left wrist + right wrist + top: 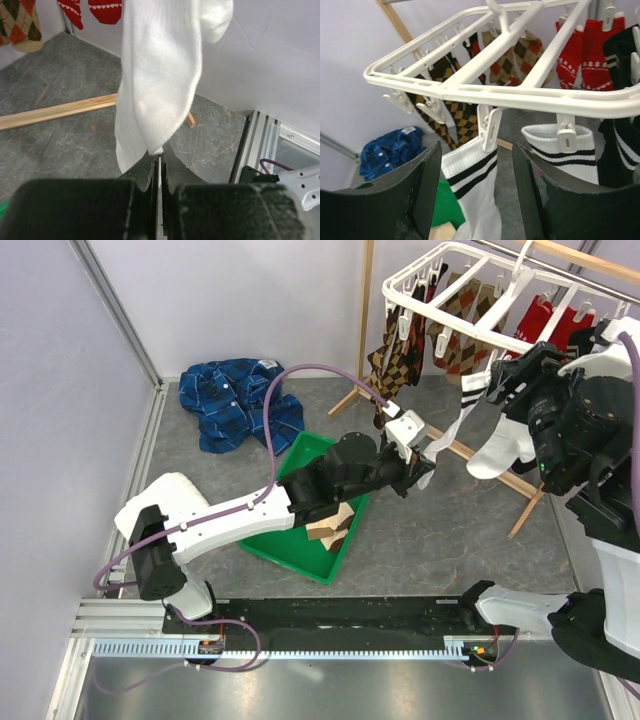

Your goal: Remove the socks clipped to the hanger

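Where the left hand (158, 161) is pressing together on the white sock (155, 90), a bit of its edge is hiding between the fingers. The hanger (440, 310) is running out of the top view at the right edge, and the right arm is covering most of its own hand there. A small label is showing on the blue cloth (395, 150), but its writing is too small to read. The sock is hanging from a clip (489, 131) on the hanger's near rail, cuff up, its long axis slanting down toward the left hand above the desk (420, 530). The right hand (477, 147) is standing spread, one finger on each side of that clip.
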Available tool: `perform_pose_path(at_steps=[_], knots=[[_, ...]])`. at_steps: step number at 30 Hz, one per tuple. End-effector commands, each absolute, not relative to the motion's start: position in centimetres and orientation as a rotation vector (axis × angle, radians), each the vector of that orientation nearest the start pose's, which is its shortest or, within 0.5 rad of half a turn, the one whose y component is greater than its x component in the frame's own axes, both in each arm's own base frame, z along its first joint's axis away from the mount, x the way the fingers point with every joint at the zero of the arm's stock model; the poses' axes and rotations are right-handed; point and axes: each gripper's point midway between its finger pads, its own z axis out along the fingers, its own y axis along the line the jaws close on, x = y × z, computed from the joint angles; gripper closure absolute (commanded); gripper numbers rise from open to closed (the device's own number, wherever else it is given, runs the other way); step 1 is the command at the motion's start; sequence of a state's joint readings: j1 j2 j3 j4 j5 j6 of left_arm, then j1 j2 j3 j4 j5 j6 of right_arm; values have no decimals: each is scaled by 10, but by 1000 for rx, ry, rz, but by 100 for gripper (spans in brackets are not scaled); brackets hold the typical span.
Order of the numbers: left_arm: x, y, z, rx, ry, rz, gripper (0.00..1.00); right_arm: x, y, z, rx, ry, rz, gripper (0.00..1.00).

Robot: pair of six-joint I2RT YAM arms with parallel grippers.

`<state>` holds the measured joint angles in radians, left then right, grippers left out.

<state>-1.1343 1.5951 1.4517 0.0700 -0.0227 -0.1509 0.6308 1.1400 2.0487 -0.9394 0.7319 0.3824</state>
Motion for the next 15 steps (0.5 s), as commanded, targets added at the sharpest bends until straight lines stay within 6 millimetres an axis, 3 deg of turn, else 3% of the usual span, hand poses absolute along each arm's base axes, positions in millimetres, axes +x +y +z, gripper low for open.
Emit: perform_pose_path(at_steps=[1,8,15], knots=[[217,-480,365,768,1451,-884,98,251,26,536,444,1548,34,34],[210,-488,364,778,1429,-843,98,273,34,527,464,1573,-36,34],[207,-491,361,782,1423,-808,98,280,38,524,470,1582,-58,36]])
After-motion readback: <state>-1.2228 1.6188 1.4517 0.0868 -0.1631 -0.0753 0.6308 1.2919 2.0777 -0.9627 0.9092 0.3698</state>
